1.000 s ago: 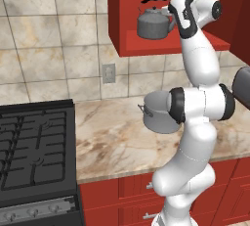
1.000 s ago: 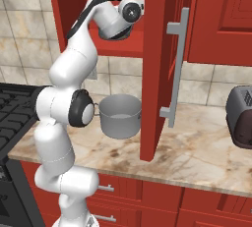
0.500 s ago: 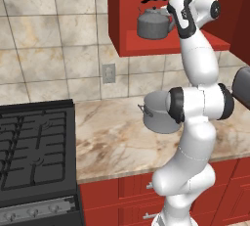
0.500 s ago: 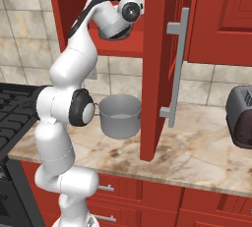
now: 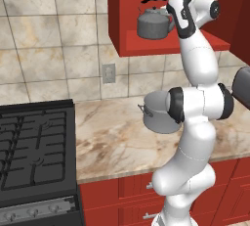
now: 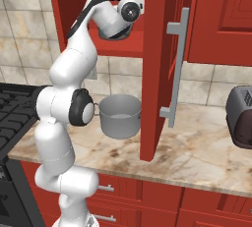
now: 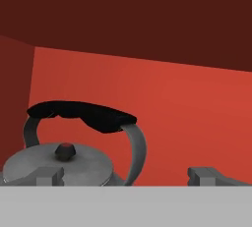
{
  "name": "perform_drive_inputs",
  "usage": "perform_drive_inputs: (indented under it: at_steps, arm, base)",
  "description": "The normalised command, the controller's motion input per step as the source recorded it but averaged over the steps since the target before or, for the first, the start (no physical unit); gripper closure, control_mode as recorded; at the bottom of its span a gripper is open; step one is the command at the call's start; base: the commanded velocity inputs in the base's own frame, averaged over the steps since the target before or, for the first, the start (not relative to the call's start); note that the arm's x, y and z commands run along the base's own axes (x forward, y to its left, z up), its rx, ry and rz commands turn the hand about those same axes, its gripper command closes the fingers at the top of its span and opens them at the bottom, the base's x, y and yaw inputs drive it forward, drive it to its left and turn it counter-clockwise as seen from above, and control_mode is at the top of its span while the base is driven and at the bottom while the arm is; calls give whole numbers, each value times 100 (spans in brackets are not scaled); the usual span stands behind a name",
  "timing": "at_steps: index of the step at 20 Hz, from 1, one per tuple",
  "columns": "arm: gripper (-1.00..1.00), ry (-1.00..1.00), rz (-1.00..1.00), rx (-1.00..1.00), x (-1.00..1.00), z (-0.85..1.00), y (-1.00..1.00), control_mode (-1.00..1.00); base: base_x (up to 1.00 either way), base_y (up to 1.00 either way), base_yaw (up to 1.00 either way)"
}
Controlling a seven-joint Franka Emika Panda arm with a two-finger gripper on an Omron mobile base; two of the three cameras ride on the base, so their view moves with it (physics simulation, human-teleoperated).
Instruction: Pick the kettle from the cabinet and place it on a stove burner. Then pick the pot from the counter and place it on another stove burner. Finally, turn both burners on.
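The small grey kettle (image 5: 152, 23) with its black arched handle stands inside the red cabinet (image 5: 146, 44) recess. In the hand view the kettle (image 7: 74, 159) sits low and left, its handle arching between the tips. My gripper (image 7: 127, 176) is open, level with the lid, just short of the kettle and holding nothing. The arm's wrist (image 5: 181, 13) is right beside the kettle. The wide grey pot (image 6: 120, 115) rests on the marble counter (image 5: 112, 144), partly behind the arm's elbow. The black burners (image 5: 31, 146) lie at the left.
The open red cabinet door (image 6: 156, 69) with its silver handle (image 6: 174, 69) stands right of the arm. A dark grey toaster (image 6: 241, 117) sits on the counter at the right. Silver stove knobs (image 5: 31, 214) line the cooktop's front. A wall socket (image 5: 108, 73) is above the counter.
The hand has edged very slightly toward the kettle. Kettle and pot have not moved, and the jaws stay open.
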Motion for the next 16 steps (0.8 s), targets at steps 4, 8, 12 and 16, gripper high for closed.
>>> perform_drive_inputs:
  at_steps: [4,8,12,16]
  arm:
    - [-100,0,0,0,4,0,0,-100]
    - [-100,0,1,0,8,0,0,-100]
    - [-100,1,4,0,6,0,0,-100]
    - [-100,1,5,0,2,0,0,-100]
  base:
    - [0,0,0]
    - [0,0,0]
    - [0,0,0]
    - [0,0,0]
